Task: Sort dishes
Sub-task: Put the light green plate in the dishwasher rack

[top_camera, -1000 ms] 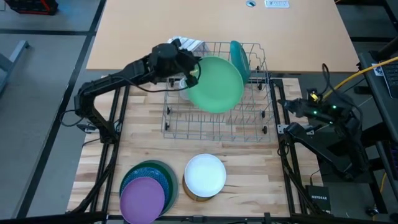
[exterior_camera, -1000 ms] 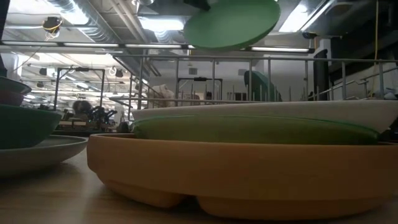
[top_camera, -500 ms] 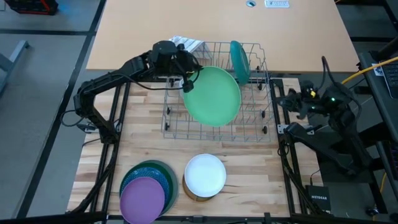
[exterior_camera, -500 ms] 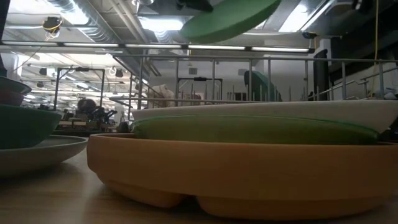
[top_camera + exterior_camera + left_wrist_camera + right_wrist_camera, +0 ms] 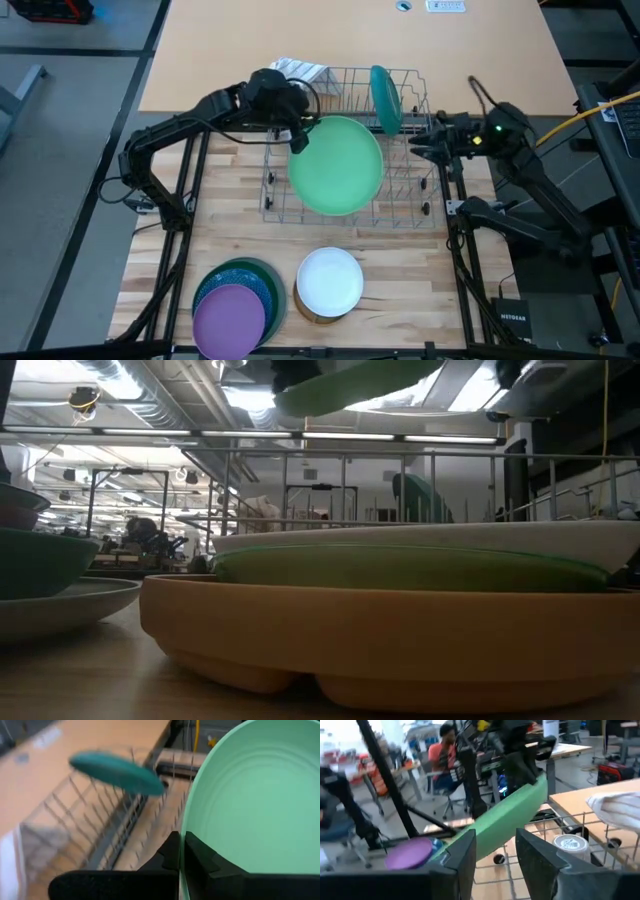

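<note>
A large light green plate hangs over the wire dish rack, with my left gripper shut on its rim. The low view shows it high up, tilted. My right gripper stands open just right of the plate, level, its fingers apart from the plate's edge. A teal plate stands on edge in the rack's far slots. At the near edge a white plate lies on a green one and a tan one. Beside them, a purple plate tops a stack. My left gripper pinches the green plate's rim between its two fingers, one on the hollow face and one on the back. The fingers come from the table's left, slanting down. The plate is lifted clear above the rack, tilted.
A striped white cloth lies at the rack's far left corner, a small glass near it. Bare light wood lies between the rack and the near stacks. A person sits in the room beyond.
My right gripper has swung from the table's right edge toward the rack and the green plate, rolled, and opened. My left gripper has rolled its wrist. The green plate has tipped and come a little toward the near edge, still clear of the rack.
</note>
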You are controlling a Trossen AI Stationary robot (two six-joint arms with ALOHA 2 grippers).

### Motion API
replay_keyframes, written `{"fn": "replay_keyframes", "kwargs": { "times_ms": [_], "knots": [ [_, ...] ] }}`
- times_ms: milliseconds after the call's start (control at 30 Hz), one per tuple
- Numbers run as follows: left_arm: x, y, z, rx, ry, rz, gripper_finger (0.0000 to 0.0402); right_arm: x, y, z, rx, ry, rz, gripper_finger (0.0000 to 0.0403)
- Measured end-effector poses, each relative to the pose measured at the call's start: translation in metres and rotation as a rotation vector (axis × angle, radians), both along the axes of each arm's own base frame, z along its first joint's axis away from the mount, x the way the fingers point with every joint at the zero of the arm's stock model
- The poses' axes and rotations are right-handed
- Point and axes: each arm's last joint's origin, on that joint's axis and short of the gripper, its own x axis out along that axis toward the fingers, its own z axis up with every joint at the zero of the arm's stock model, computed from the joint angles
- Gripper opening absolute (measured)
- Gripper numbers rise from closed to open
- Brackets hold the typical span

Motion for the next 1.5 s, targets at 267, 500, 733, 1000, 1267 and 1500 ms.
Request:
{"fn": "replay_keyframes", "kwargs": {
  "times_ms": [267, 500, 733, 1000, 1267, 1500],
  "knots": [
    [-0.014, 0.008, -0.013, -0.231, 0.088, 0.09, 0.0, 0.016, -0.011, -0.009, -0.068, 0.04, 0.055, 0.0144],
    [-0.023, 0.013, -0.018, -0.453, 0.095, 0.083, 0.0, 0.037, 0.011, -0.01, -0.223, 0.034, 0.163, 0.0144],
    [-0.024, 0.013, -0.018, -0.591, 0.065, 0.086, 0.0, 0.058, 0.033, -0.014, -0.469, 0.067, 0.078, 0.0144],
    [-0.026, 0.008, -0.021, -0.67, 0.105, 0.082, 0.0, 0.078, 0.047, -0.021, -0.647, 0.143, -0.017, 0.0144],
    [-0.031, 0.005, -0.026, -0.7, 0.168, 0.101, 0.0, 0.082, 0.057, -0.022, -0.791, 0.187, -0.09, 0.0144],
    [-0.031, 0.005, -0.026, -0.707, 0.174, 0.108, 0.0, 0.093, 0.069, -0.029, -0.908, 0.205, -0.005, 0.0144]
  ]
}}
